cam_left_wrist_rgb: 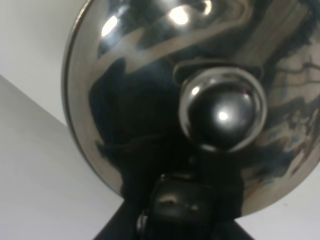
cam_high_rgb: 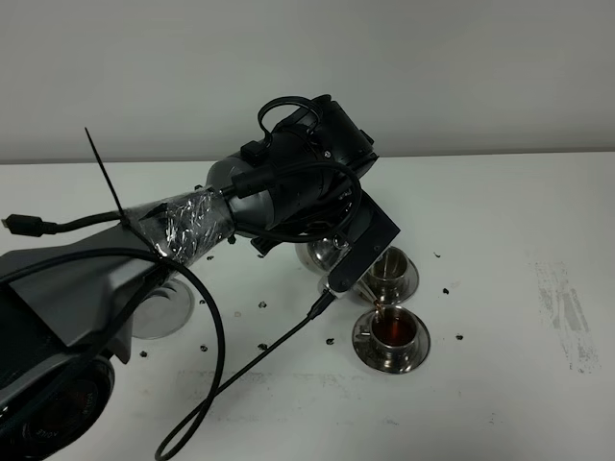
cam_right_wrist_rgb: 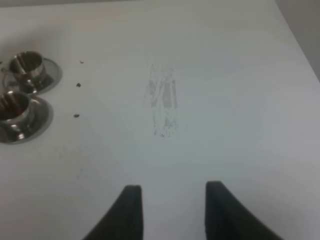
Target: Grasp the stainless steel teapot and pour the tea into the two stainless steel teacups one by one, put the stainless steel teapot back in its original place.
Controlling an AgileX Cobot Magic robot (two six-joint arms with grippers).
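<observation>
Left claw (cam_left_wrist_rgb: 176, 206): gripped the stainless steel teapot (cam_left_wrist_rgb: 150, 75), tipped over the nearer teacup (cam_high_rgb: 413, 336).
Right claw (cam_right_wrist_rgb: 172, 205): stood parted, empty.
Risk: overfilling might spill tea (cam_high_rgb: 392, 330) onto the desk (cam_high_rgb: 500, 221).

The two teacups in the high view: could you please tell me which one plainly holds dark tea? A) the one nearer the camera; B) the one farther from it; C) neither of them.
A: the nearer teacup holds dark reddish tea, while the farther teacup shows pale steel inside.
</observation>
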